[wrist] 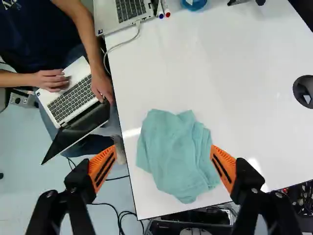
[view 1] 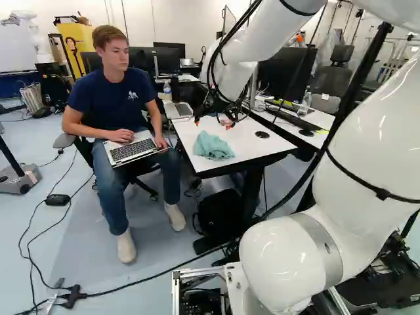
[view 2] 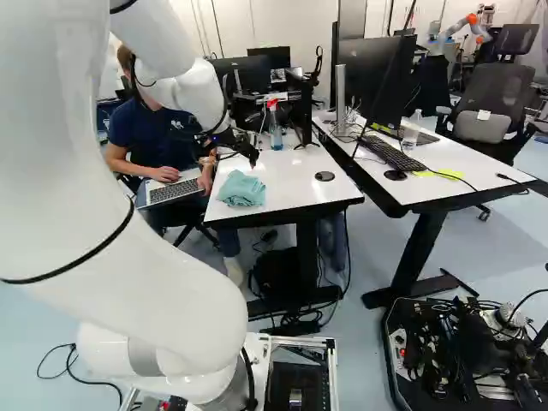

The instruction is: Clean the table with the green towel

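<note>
Towel, green, bunched, flat on white table near one corner. Gripper over table, above towel; fingers spread wide. Person seated beside table, laptop on lap, both hands on it. Spray bottle upright towards table's far end.

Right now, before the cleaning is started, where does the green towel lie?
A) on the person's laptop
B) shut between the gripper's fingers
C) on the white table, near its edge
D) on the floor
C: the towel rests bunched on the white table close to its edge, and the gripper is open, its orange pads wide apart.
</note>
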Motion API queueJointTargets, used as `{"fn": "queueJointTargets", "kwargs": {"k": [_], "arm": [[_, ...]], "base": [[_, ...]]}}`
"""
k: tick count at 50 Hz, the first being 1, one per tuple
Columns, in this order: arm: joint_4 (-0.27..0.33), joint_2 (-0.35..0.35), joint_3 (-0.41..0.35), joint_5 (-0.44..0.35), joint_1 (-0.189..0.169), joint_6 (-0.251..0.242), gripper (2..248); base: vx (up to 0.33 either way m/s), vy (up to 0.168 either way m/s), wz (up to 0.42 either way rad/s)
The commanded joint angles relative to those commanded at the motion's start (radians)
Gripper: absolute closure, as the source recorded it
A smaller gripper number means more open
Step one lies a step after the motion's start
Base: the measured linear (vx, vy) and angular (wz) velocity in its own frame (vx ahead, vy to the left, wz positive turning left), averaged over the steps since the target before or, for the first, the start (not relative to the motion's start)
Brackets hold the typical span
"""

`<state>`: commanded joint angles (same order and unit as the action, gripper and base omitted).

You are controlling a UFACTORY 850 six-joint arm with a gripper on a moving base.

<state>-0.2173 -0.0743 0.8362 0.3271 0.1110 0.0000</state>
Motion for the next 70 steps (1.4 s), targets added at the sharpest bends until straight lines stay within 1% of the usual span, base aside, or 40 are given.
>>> {"fn": "queueJointTargets", "kwargs": {"k": [13,38,47,70], "arm": [[0.000,-0.033,-0.001,0.000,0.000,0.000,3],[0.000,-0.064,-0.024,0.000,0.009,0.000,3],[0.000,-0.066,-0.027,-0.002,0.009,0.000,3],[0.008,-0.071,-0.054,-0.046,0.005,0.000,3]], "base": [[0.000,0.000,0.000],[0.000,0.000,0.000],[0.000,0.000,0.000],[0.000,0.000,0.000]]}}
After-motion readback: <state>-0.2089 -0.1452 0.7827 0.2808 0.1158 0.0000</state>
